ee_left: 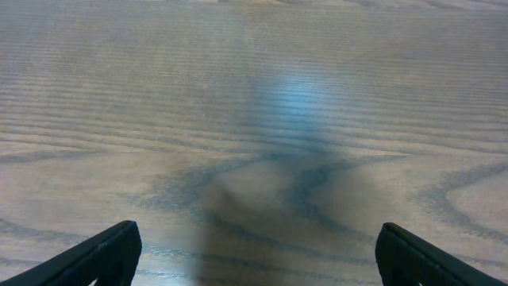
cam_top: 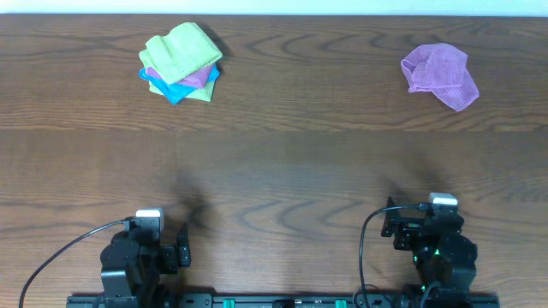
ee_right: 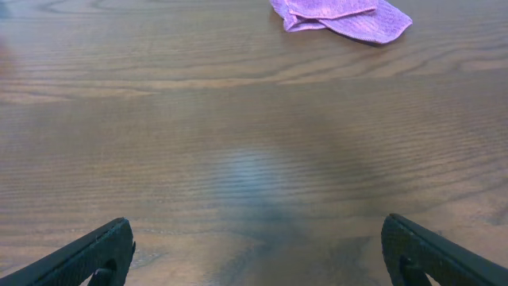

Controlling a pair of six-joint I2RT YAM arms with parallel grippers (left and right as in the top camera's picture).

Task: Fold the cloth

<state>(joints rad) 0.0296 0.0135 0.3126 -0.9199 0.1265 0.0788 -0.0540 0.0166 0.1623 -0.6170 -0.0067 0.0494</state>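
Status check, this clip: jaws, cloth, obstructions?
Left jaws open, empty; right jaws same. Lilac cloth crumpled, far right, untouched. Nothing blocking; cloth pile sits far left.

I see my left hand (ee_left: 255, 260) low over the bench (ee_left: 119, 87). Only the tips of its two black fingers (ee_left: 99, 256) show, one in each bottom corner of my view. They stand wide apart, with just wood between them. The bench is brown wood with dark wavy lines. Right in front of the hand a soft dark shadow (ee_left: 262, 199) lies on the wood. Past the shadow, farther from the hand, there is a pale blue shine (ee_left: 298, 99). The wood farthest from the hand looks blurry.
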